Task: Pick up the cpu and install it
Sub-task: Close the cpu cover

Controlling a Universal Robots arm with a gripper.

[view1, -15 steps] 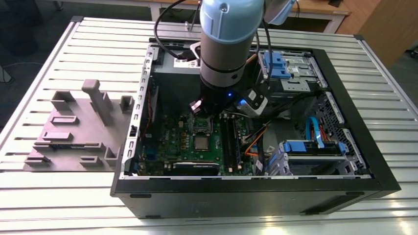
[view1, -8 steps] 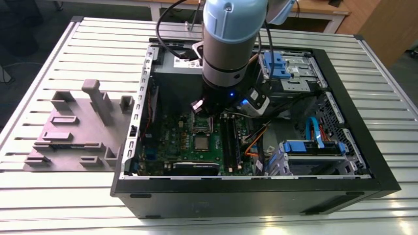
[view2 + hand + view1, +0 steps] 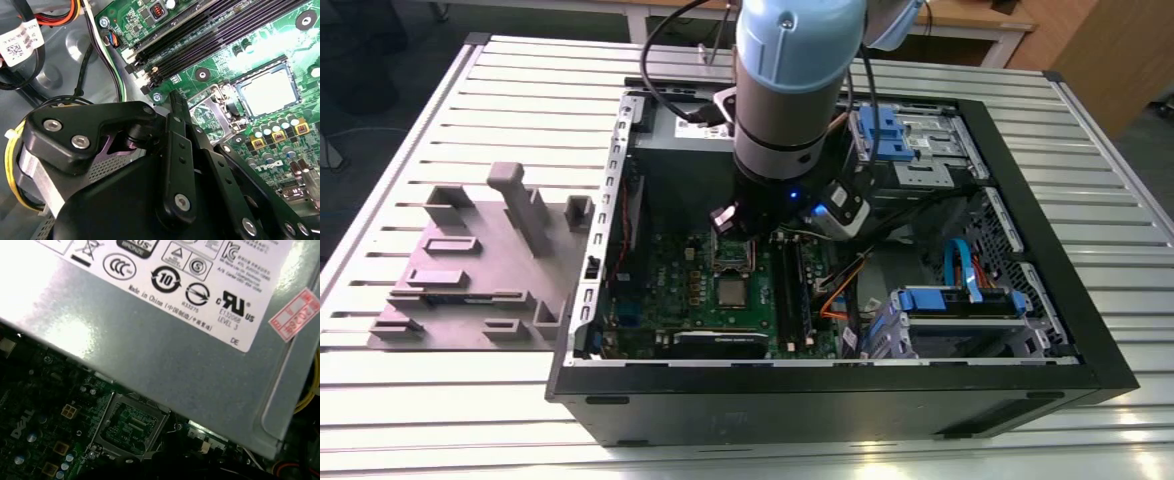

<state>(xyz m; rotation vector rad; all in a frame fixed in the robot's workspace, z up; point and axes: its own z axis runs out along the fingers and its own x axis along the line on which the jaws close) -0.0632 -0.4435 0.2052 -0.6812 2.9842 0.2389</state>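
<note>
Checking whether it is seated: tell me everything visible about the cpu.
The cpu is a small flat square with a pale silvery-grey metal top, lying level in its socket on the green motherboard, near the long black memory slots. The socket's frame surrounds it; nothing rests on top. Its underside is hidden.

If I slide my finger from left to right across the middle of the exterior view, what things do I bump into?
Grey holder block → computer case's left wall → cpu → black memory sticks → orange wires → blue drive cage.
</note>
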